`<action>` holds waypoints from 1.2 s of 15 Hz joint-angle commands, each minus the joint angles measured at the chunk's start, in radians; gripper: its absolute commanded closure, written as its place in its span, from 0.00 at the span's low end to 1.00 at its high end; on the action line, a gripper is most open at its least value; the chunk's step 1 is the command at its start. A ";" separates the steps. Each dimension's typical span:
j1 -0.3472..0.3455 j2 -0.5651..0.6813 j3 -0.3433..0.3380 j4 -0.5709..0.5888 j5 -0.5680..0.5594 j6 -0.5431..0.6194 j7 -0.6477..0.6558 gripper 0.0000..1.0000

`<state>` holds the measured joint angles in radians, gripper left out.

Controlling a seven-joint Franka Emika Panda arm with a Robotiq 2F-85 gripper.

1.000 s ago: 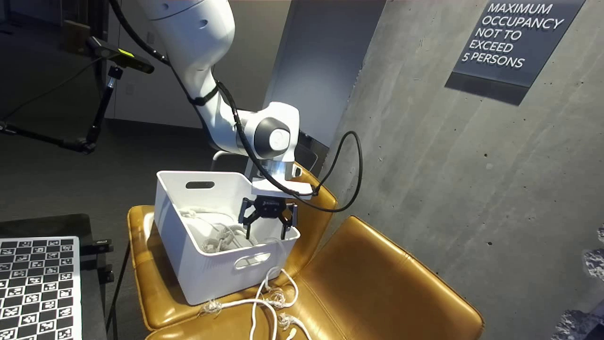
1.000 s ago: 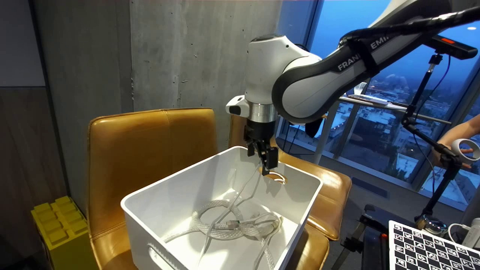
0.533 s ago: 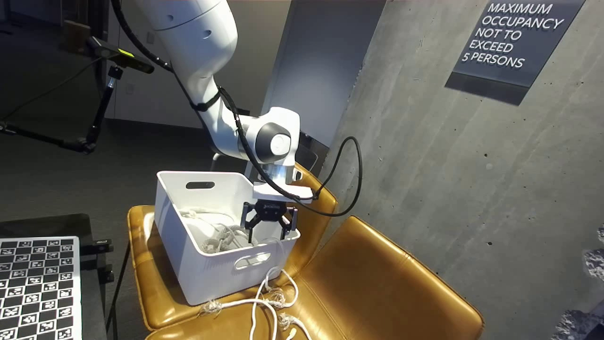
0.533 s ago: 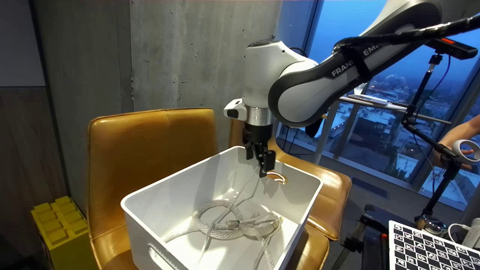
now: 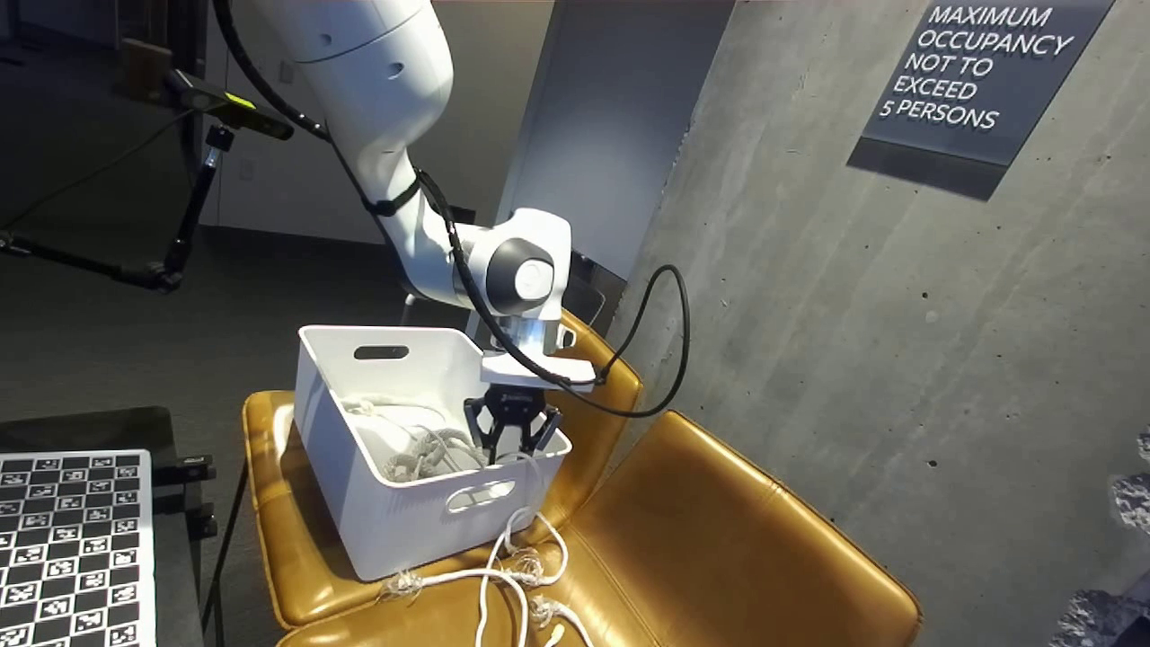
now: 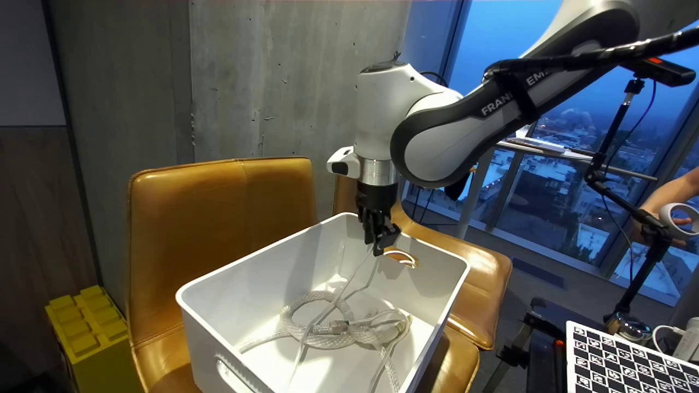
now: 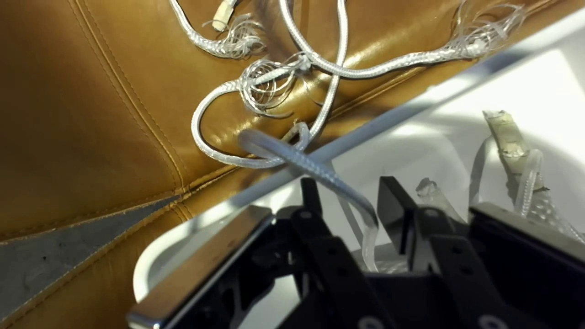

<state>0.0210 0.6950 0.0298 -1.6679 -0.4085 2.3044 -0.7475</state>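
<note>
1. cord [image 7: 320, 170]: white, braided, crossing the rim of the bin [image 5: 413, 521] and dipping inside. likely light, limp, a little slick; best pinched just inside the rim.
2. gripper [image 7: 349, 189]: jaws apart, cord between them in the wrist view, ungripped; any contact unclear.
3. coil [image 6: 322, 343]: thicker braid, lying on the bin floor.
4. frayed ends [image 7: 228, 48]: resting on a tan chair [image 5: 719, 530], outside the bin.
</note>
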 commanded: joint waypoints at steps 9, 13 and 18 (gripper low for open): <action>-0.002 -0.163 0.096 -0.040 0.184 0.001 0.141 0.99; 0.043 -0.294 0.151 -0.052 0.262 0.021 0.237 0.99; 0.148 -0.405 0.196 -0.093 0.256 0.021 0.375 0.99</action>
<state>0.1234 0.3519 0.2154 -1.7022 -0.1594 2.3263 -0.4392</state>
